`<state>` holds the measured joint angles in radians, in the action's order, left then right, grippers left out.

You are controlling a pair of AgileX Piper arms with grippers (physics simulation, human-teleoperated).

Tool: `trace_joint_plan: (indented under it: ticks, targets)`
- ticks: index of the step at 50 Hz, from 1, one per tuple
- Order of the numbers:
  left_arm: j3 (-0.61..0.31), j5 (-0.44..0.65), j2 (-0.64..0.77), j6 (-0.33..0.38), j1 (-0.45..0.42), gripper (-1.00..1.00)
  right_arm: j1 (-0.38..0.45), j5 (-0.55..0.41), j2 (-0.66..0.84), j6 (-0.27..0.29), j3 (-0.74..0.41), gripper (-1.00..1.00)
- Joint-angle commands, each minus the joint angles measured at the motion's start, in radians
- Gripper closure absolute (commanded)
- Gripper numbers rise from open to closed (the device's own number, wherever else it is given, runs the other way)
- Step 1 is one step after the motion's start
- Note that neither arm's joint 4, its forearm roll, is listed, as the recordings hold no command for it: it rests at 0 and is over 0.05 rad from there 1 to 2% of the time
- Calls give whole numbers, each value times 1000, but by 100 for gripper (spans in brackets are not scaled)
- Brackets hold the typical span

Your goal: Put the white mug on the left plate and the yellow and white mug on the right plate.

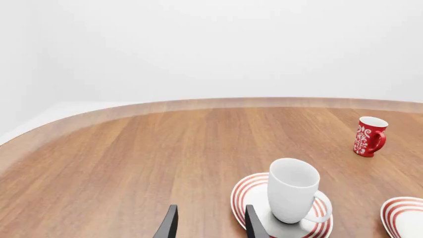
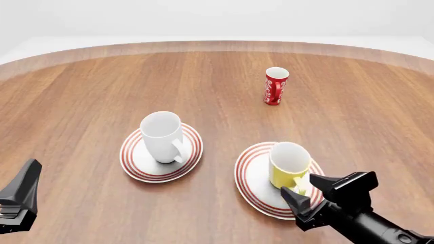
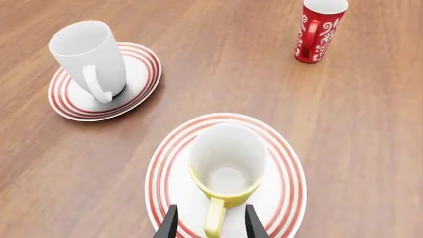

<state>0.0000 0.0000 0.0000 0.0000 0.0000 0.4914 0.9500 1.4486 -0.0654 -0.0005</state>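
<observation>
Both mugs are set down: the white mug (image 2: pixel 162 135) stands upright on the left plate (image 2: pixel 135 165), and the yellow mug (image 2: pixel 289 166) stands upright on the right plate (image 2: pixel 251 178). My right claw (image 3: pixel 208 224) is spread, its fingers either side of the yellow handle without pinching it, so I judge this the release on the last placement. My left claw (image 1: pixel 210 223) is spread too, empty, well away from the left plate. Next I should draw the right claw straight back, clear of the handle, so the mug does not tip. The red mug (image 2: pixel 275 85) stands well apart.
</observation>
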Motion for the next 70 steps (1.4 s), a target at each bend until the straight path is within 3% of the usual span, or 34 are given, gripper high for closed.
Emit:
trace_joint_plan:
  ticks: [1,5,11,14,22,33,35,42,51,58,70]
  targets:
    - [0,0,0,0,0,-100,-3,-24,-19,-3,0,-100]
    - [0,0,0,0,0,-100,-3,-72,-67,-2,0,-100]
    - [0,0,0,0,0,-100,-12,-212,-216,4,0,-100]
    - [0,0,0,0,0,-100,-19,-334,-344,7,0,-100]
    - [0,0,0,0,0,-100,-32,-500,-519,6,0,-100]
    - [0,0,0,0,0,-100,-45,-583,-611,14,0,-100]
    - [0,0,0,0,0,-100,-63,-722,-759,21,0,-100]
    - [0,0,0,0,0,-100,-83,-889,-935,28,0,-100]
    - [0,0,0,0,0,-100,-109,-898,-951,39,0,-100]
    - [0,0,0,0,0,-100,-134,-985,-1045,48,0,-100]
    - [0,0,0,0,0,-100,-172,-956,-1033,58,0,-100]
